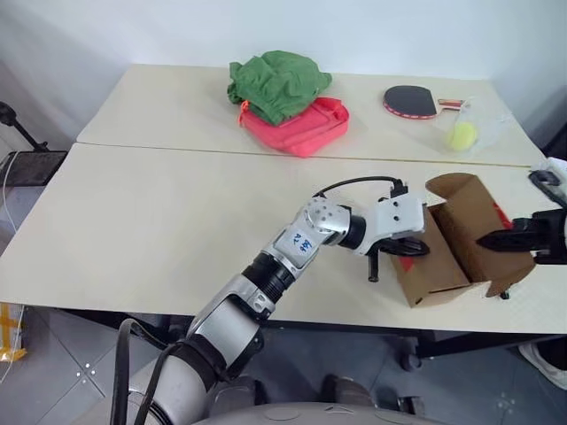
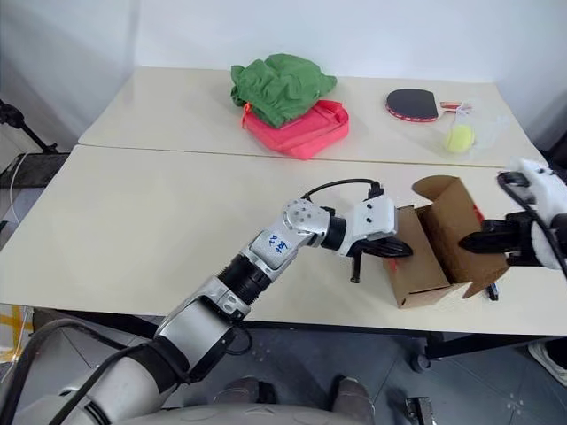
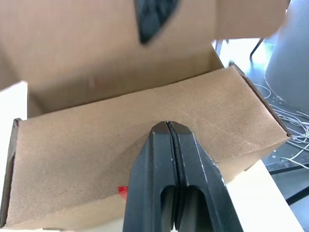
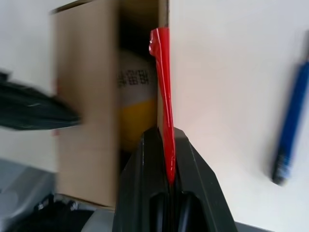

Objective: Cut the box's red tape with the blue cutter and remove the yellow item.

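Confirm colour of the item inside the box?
Yellow, with a paler upper part bearing dark print: the yellow item inside the box, clearest in the right wrist view.

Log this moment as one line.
box open | right claw shut on flap | left claw shut, against side | yellow item inside | blue cutter on table

Open box (image 2: 438, 243) between both end effectors

Two head views look down over the table (image 1: 159, 230); both wrist views sit close against the box (image 3: 145, 150), which all share.
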`<state>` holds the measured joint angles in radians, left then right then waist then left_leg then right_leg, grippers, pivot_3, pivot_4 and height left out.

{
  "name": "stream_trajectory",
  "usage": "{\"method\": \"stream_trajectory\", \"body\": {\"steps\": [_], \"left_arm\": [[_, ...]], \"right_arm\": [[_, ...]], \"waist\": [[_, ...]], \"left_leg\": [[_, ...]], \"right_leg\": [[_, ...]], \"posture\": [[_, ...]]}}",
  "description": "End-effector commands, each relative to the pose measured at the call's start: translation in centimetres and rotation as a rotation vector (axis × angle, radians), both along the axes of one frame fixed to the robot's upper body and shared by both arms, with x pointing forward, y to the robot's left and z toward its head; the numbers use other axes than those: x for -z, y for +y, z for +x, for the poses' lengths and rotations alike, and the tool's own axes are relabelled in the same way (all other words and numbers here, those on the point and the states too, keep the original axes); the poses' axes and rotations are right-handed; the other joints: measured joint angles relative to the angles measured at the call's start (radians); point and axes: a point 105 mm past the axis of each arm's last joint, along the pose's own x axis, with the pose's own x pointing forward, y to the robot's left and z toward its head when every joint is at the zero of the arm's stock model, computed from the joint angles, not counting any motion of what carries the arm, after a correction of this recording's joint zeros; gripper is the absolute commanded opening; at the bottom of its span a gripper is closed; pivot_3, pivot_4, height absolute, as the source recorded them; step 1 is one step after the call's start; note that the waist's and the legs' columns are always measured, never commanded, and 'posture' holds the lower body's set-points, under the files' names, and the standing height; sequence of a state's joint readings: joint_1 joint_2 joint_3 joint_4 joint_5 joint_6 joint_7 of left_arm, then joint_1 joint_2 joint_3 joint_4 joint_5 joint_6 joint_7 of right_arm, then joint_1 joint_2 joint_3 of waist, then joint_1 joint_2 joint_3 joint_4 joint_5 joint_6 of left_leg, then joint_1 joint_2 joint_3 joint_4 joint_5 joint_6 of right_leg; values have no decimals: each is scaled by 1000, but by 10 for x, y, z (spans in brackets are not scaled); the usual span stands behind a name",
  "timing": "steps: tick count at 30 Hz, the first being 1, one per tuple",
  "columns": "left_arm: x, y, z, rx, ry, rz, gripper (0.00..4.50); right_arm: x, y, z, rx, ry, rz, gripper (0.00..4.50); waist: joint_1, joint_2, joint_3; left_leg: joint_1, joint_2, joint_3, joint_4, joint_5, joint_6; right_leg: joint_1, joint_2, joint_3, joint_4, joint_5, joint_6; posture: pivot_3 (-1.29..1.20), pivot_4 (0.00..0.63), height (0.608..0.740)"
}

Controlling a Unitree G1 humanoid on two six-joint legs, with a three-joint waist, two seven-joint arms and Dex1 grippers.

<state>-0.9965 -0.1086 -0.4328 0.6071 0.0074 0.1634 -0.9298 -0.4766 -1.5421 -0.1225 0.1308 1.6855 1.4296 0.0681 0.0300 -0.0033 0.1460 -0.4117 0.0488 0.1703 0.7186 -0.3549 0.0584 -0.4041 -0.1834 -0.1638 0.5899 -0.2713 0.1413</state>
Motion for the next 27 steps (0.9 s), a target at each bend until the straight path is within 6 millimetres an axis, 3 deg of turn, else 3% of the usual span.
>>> {"method": "stream_trajectory", "body": {"steps": [1, 8, 15, 21, 25, 27], "left_arm": [[71, 26, 5, -97, 166, 218, 0], [57, 34, 9, -130, 207, 141, 0], [42, 46, 10, -139, 218, 105, 0], [28, 51, 13, -165, 201, 71, 0], [18, 52, 16, -189, 184, 33, 0], [14, 52, 16, -191, 178, 26, 0]], "right_arm": [[-5, -15, 3, 24, -29, -30, 16], [13, -19, 13, -23, -22, -65, 16], [26, -6, 16, -99, 3, -58, 16], [29, 1, 21, -109, -12, -42, 16], [30, 4, 24, -108, -27, -35, 16], [31, 5, 25, -104, -32, -32, 16]], "waist": [[0, 0, 0], [-7, -1, -1], [-20, -1, -1], [-21, 0, -1], [-16, 7, 3], [-9, 8, 3]], "left_leg": [[1, 0, 0, 1, 0, 1], [6, -1, -1, 3, -2, 4], [7, 1, 0, 2, -1, 0], [7, 1, 0, 3, 0, 0], [6, 0, 1, 3, 0, 0], [0, -1, 2, 2, 0, 0]], "right_leg": [[2, -1, 0, -1, 0, 0], [10, -2, 1, -6, 1, -1], [9, -1, 0, -3, 1, 0], [8, -1, 1, -1, 1, 0], [6, -2, 2, 2, 2, 1], [-2, -2, 2, 3, 3, 3]], "posture": [[0, 150, 740], [0, 150, 740], [0, 150, 740], [0, 150, 740], [0, 150, 740], [0, 150, 740]]}}
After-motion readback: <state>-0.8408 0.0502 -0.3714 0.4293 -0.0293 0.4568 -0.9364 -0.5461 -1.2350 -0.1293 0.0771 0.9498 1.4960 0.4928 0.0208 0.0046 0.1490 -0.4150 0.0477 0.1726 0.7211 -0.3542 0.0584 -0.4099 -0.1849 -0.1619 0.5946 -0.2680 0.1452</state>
